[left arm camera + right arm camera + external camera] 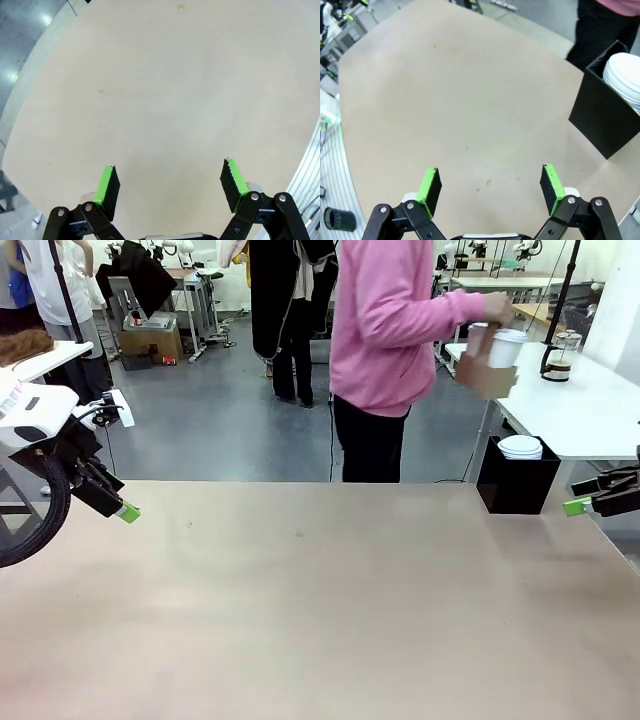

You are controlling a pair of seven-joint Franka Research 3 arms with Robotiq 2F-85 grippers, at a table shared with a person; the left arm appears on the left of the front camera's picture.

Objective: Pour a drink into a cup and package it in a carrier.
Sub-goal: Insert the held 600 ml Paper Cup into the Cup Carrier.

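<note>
While both jaws hang open over the bare worktop (320,600), a person's hand (497,308) holds the carrier (487,375) with a cup (505,346) far beyond them, nearer the right gripper (578,506).

Brown cardboard carrier (487,375) held up in the air by a person beyond the far edge of the desk (320,600), white lidded cup (505,346) upright in it, glass jug of dark drink (558,357) standing to the carrier's right on a white side table.
</note>
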